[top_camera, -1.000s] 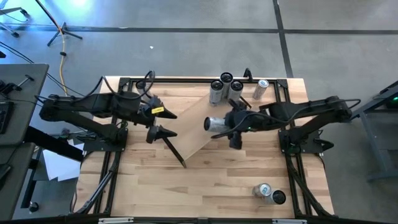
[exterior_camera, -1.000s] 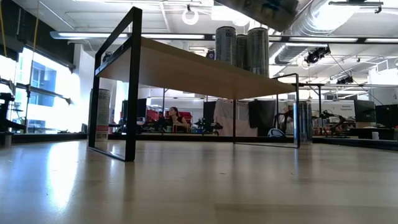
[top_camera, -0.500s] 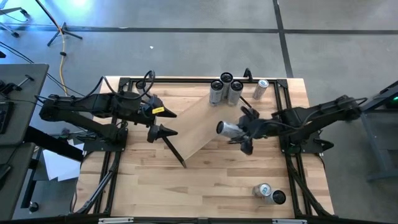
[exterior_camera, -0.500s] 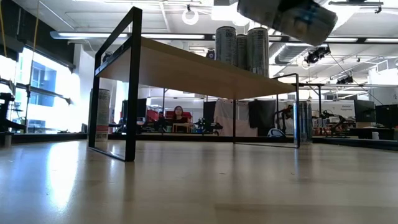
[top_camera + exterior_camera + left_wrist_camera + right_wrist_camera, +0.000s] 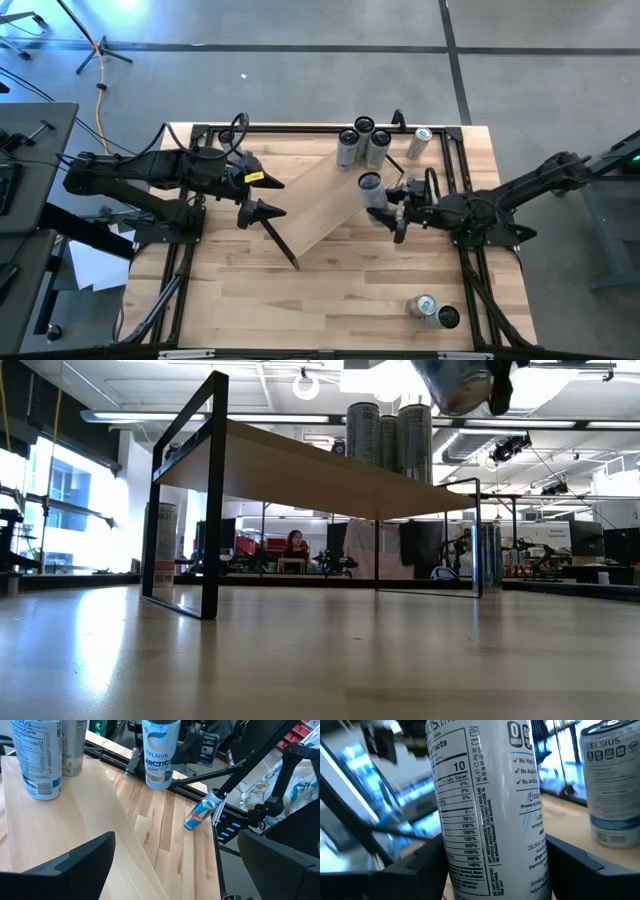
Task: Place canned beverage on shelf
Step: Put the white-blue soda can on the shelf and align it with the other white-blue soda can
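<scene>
Right gripper (image 5: 388, 208) grips an upright white Celsius beverage can (image 5: 370, 188) at centre-right of the high view, above the pale wood shelf (image 5: 325, 200); left gripper (image 5: 272, 199) waits open, centre-left.

Pale shelf (image 5: 300, 460) seen from below, three cans (image 5: 390, 440) stood upright on it, another can (image 5: 455, 382) held above.
</scene>
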`<state>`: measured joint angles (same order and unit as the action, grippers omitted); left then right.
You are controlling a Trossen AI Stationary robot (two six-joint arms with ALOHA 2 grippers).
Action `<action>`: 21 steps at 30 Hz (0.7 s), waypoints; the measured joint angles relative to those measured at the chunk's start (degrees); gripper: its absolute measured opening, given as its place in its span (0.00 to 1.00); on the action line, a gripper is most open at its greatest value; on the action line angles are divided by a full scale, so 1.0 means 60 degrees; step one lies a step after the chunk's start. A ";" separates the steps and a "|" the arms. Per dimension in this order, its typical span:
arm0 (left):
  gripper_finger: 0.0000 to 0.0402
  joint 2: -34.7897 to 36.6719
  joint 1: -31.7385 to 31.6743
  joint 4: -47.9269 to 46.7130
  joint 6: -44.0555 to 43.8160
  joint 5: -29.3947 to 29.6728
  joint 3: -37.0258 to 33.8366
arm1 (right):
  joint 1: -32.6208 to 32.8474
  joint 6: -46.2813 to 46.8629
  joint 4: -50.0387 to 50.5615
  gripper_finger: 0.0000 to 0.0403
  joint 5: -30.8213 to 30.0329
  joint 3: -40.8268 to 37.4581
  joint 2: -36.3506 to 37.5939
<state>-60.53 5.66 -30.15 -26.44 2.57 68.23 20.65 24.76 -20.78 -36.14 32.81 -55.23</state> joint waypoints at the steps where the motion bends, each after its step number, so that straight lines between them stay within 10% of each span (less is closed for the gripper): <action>1: 0.97 -0.0004 -0.0005 -0.0004 0.0000 0.0028 0.0000 | -0.0010 -0.0067 -0.0658 0.65 -0.0085 -0.0281 -0.0070; 21: 0.97 -0.0007 -0.0001 0.0000 -0.0091 0.0513 0.0000 | -0.0904 -0.1941 -0.7317 0.65 -0.0463 -0.1052 -0.3488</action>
<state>-60.58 5.65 -30.15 -26.98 5.64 68.23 15.23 13.11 -64.68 -38.92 26.50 -76.16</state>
